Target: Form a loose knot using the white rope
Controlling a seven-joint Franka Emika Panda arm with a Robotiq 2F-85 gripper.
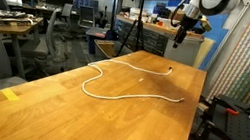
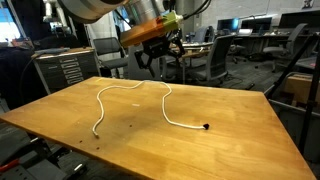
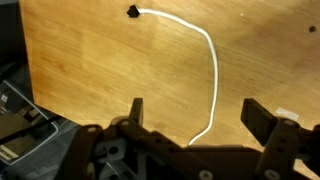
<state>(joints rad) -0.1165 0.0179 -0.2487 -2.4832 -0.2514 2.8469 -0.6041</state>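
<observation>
The white rope lies slack on the wooden table in an open, wavy curve, and one dark tip rests near the far end. In an exterior view the rope bends across the tabletop and ends in a dark tip. My gripper hangs open well above the table's far end, holding nothing; it also shows from the other side. In the wrist view the rope runs from its dark tip down between my spread fingers, far below the gripper.
A small yellow tape piece sits on the near left of the table. Office chairs and desks stand behind it. Dark equipment crowds the table's right side. The table's edge shows at the left of the wrist view.
</observation>
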